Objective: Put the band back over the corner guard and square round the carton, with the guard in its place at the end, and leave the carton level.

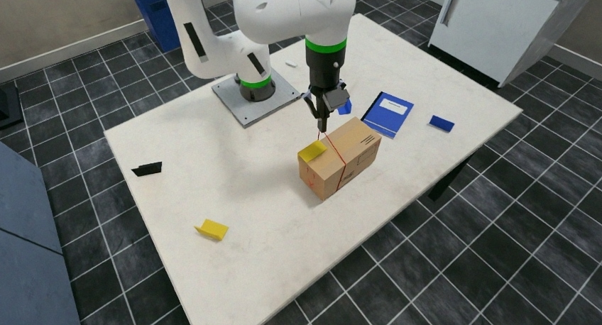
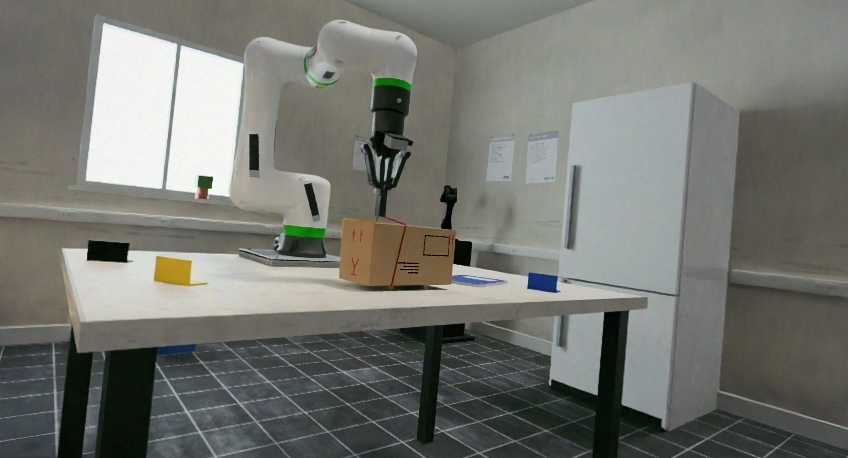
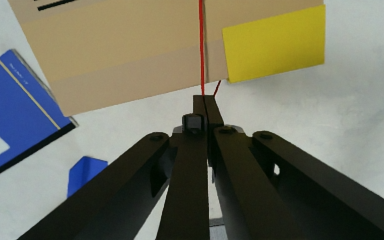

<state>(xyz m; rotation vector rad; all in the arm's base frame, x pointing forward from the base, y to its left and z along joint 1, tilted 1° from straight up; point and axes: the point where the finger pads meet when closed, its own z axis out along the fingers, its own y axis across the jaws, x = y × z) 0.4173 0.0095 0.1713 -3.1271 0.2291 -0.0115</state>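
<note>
A brown carton (image 1: 354, 146) (image 2: 371, 251) (image 3: 119, 55) stands flat on the white table (image 1: 211, 152). A yellow corner guard (image 1: 312, 150) (image 3: 274, 42) sits on its upper edge on the side facing the robot base. A thin red band (image 1: 338, 157) (image 2: 399, 251) (image 3: 201, 50) runs round the carton just beside the guard, not over it. My gripper (image 1: 322, 127) (image 2: 379, 209) (image 3: 202, 110) hangs upright just above that upper edge. It is shut on the band, and the band is drawn up into a small peak at the fingertips.
A blue notebook (image 1: 387, 114) (image 2: 477, 280) (image 3: 14, 110) and a small blue guard (image 1: 346, 107) (image 3: 84, 172) lie close behind the carton. Another blue guard (image 1: 441, 123) (image 2: 542, 281), a yellow guard (image 1: 211, 228) (image 2: 172, 270) and a black one (image 1: 148, 168) (image 2: 107, 251) lie farther off.
</note>
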